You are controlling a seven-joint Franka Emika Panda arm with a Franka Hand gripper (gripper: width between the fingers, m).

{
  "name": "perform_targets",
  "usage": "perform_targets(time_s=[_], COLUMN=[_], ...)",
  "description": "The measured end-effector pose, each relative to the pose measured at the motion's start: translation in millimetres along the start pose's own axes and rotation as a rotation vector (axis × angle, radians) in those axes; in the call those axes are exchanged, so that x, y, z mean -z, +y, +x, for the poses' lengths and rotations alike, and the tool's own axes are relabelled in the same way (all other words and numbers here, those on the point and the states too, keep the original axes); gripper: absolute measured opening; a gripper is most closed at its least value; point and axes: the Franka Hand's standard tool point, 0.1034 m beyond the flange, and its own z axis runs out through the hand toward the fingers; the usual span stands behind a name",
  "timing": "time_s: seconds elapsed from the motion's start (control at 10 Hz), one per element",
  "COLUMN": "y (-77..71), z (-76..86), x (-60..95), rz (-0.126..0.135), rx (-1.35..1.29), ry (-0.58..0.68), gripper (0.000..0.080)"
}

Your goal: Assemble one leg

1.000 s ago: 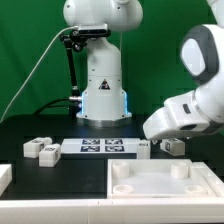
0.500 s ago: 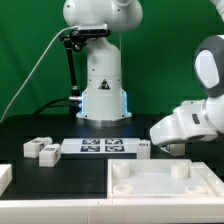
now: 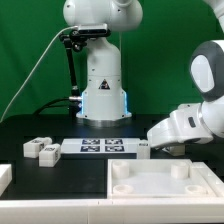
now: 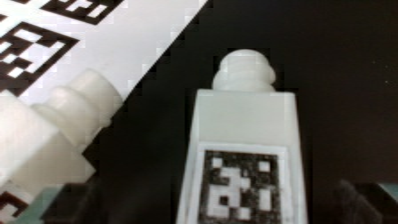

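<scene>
At about four o'clock in the exterior view, the gripper point(image 3: 163, 146) is low over the desk point(image 3: 50, 125). Its jaws stand wide, straddling the lying leg point(image 4: 240, 120) without touching it. Closing looks to come next; the tray point(image 3: 150, 200) waits at six o'clock.

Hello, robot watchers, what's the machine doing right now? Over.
Pincer open, straddling the leg. Not gripped yet. Second leg lies close alongside and may crowd one finger.

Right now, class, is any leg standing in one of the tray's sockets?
No, every visible socket of the tray is empty in the exterior view.
</scene>
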Motion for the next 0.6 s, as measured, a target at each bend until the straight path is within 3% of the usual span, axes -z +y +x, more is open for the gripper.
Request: perform_targets(time_s=[0.1,0.2,0.3,0.6], y=[0.2,0.3,0.3,0.4], z=[0.0,0.0,0.0,0.0], x=[0.0,0.0,0.0,-0.1], rz=[0.0,0.0,0.0,0.001], rx=[0.0,0.0,0.0,0.0], ry=[0.0,0.0,0.0,0.0], gripper=[0.052,0.037,0.0288,0.0289])
